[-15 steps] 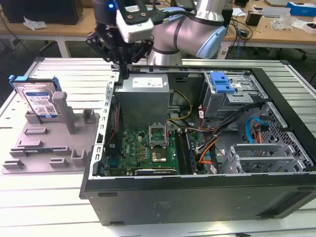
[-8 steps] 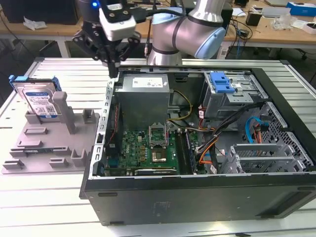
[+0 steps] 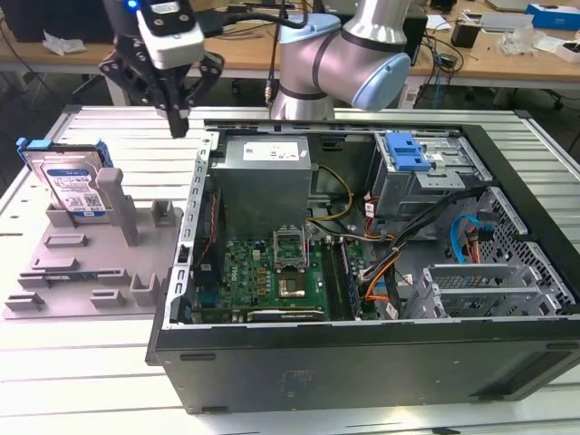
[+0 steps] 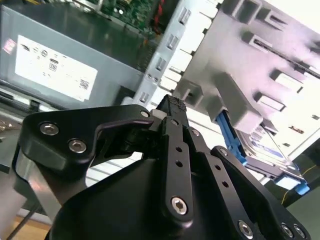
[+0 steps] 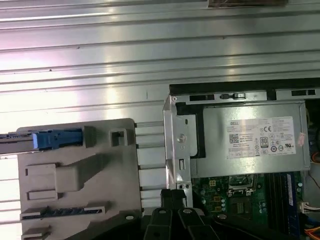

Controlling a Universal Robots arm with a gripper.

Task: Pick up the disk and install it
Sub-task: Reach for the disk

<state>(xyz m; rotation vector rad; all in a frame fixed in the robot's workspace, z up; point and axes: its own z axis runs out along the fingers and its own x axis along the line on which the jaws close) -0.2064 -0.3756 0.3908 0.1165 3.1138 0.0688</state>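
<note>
- The gripper point(image 3: 178, 127) hangs in the air with its two black fingers pressed together at the tips and nothing between them. The second wrist view shows the closed tips point(image 4: 172, 106) the same way.
- It points down over the strip of slatted metal table point(image 3: 91, 362) between the grey fixture point(image 3: 91, 263) and the near wall of the open computer case point(image 3: 362, 362), touching neither.
- The silver-and-blue arm point(image 3: 362, 54) reaches in from behind the case.
- The disk point(image 3: 72, 186) is apart from the gripper, towards the exterior view's left. It stands on edge in the far end of the grey fixture, leaning a little, with its blue-and-white label facing the exterior camera and its blue carrier bracket around the rim.
- In the first wrist view the disk point(image 5: 55, 139) shows edge-on as a blue bar at the fixture's point(image 5: 75, 175) end; in the second wrist view it point(image 4: 270, 155) lies beyond the fixture's point(image 4: 260, 75) ribs.
- Inside the case, just past the wall nearest the gripper, sits the grey power supply point(image 3: 267, 181) with its white label, and the green motherboard point(image 3: 263, 272) is beside it.
- Further towards the exterior view's right, a blue latch point(image 3: 406, 152) sits on the metal drive bay — well away from the gripper.
</note>
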